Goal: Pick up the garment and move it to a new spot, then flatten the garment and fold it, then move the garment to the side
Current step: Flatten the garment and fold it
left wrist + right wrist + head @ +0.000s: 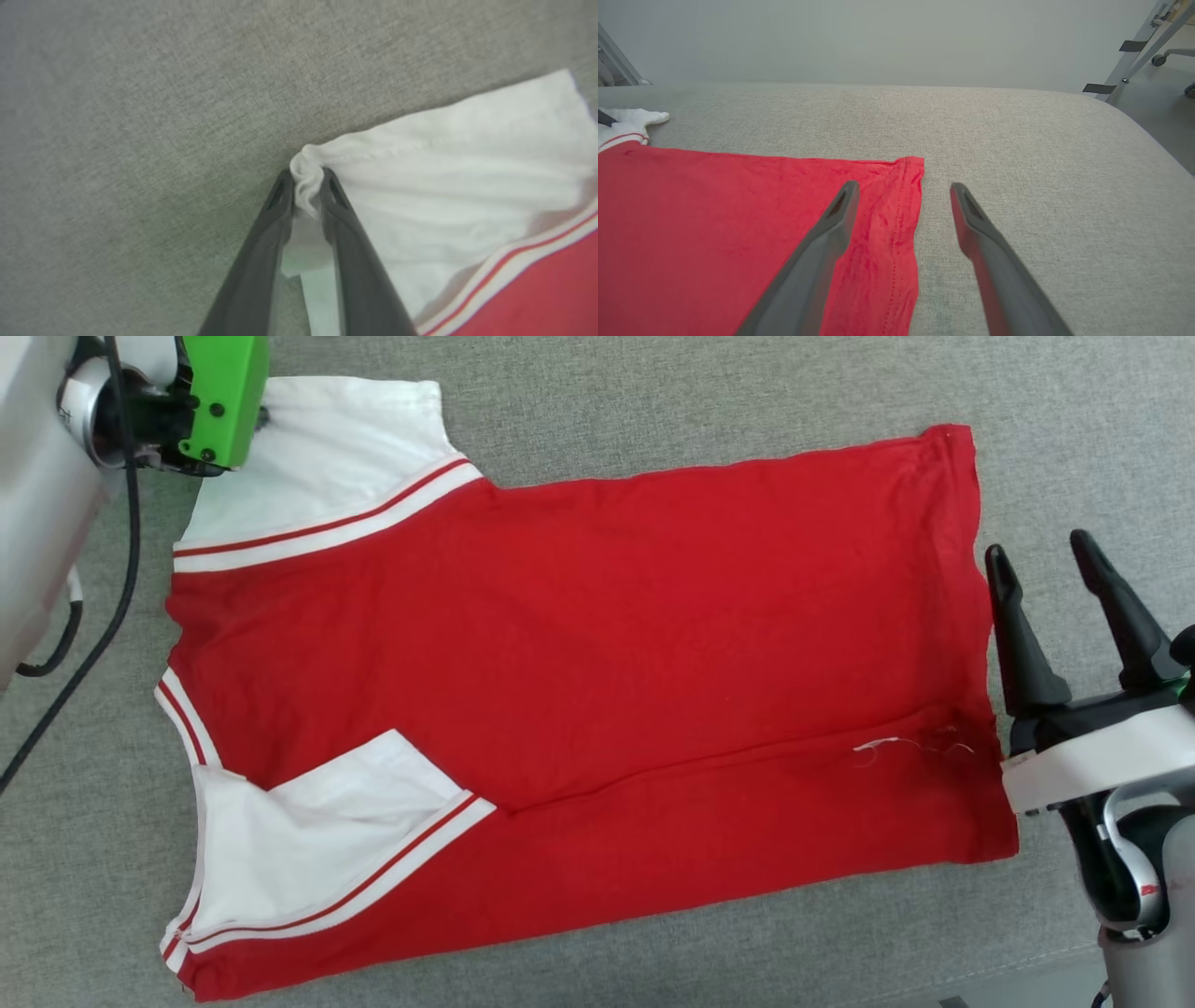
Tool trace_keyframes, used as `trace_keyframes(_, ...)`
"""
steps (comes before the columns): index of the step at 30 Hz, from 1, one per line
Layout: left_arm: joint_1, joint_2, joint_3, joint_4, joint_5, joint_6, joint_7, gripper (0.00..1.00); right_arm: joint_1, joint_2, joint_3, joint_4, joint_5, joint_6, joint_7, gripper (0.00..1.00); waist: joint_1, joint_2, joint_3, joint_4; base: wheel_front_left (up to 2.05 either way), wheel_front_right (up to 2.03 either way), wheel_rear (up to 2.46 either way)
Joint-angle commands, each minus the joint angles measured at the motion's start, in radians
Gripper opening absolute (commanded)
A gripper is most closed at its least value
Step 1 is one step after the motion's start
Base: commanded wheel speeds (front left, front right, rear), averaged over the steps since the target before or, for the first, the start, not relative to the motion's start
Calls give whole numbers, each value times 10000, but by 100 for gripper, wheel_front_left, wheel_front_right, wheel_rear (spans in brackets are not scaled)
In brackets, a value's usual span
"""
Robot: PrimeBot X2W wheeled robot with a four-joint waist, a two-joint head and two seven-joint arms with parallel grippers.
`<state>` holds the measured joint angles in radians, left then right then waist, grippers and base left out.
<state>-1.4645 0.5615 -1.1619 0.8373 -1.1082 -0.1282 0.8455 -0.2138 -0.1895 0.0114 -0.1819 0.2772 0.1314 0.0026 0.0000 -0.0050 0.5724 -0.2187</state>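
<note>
Red garment (579, 644), white sleeve corner at ten o'clock pinched by left gripper (306, 186), right gripper (1038, 545) spread wide beside hem at three o'clock, pinching tips hidden overhead behind green housing (229, 392)

grey fabric surface (653, 392), pale wall (878, 37), metal frame (1141, 36)

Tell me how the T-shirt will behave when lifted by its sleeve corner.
Probably floppy: the T-shirt bunches into folds where the left gripper pinches its white sleeve, so the rest would likely hang and drag. Likely light, being thin and lying flat. It may cling somewhat to the grey fabric surface rather than slide.
</note>
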Motion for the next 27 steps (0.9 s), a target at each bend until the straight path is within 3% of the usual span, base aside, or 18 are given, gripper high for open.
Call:
trace_keyframes(1,628,-81,-301,86,81,-18,-113,0,-310,-128,-52,11,26,-7,-87,100,0,50,-172,138,0,0,0)
trace_keyframes(7,586,-123,-330,-489,82,-22,-1231,0,-973,-850,-255,-35,-24,-7,307,100,0,50,-805,556,0,0,0)
trace_keyframes(13,589,-90,-555,-1592,81,-23,-2388,0,-2142,-2214,-63,245,408,-7,1607,100,0,50,-1391,1042,0,0,0)
trace_keyframes(22,708,-84,-916,-2719,116,-24,-3308,0,-4042,-4604,1567,1961,2802,-7,6434,100,0,50,-1683,1635,0,0,0)
trace_keyframes(27,596,-175,-1002,-3040,175,-24,-3670,0,-4816,-5105,2300,2922,4012,-7,8640,100,0,50,-1479,1913,0,0,0)
